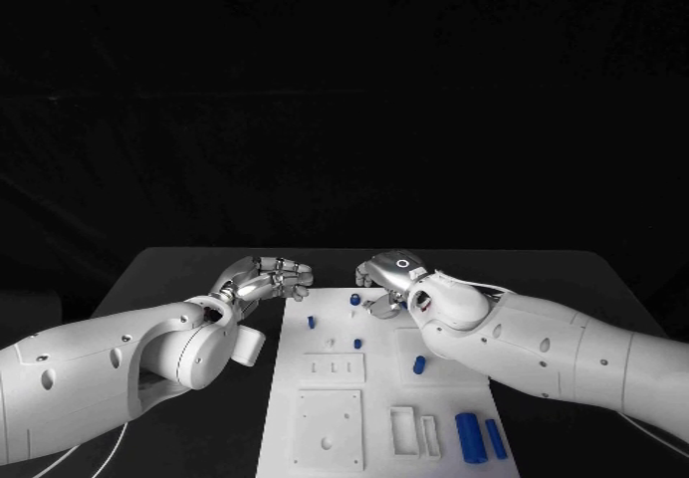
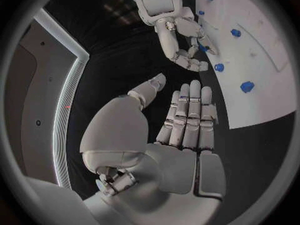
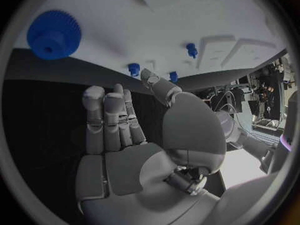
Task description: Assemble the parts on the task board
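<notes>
Right hand (image 1: 387, 282): we hold nothing, fingers together and partly curled, hovering at the task board's (image 1: 376, 438) far edge, just beside a small blue peg (image 1: 354, 299).
Left hand (image 1: 269, 279): loosely curled, empty, over the black table (image 1: 172, 269) beside the board.
Parts: blue cylinders (image 1: 470, 437) lie near the board's near right corner; a blue gear (image 3: 54, 34) sits on it.
Advice: we should settle on the peg squarely before closing.

A black table (image 1: 172, 274) carries the white task board (image 1: 324, 344) at its middle
</notes>
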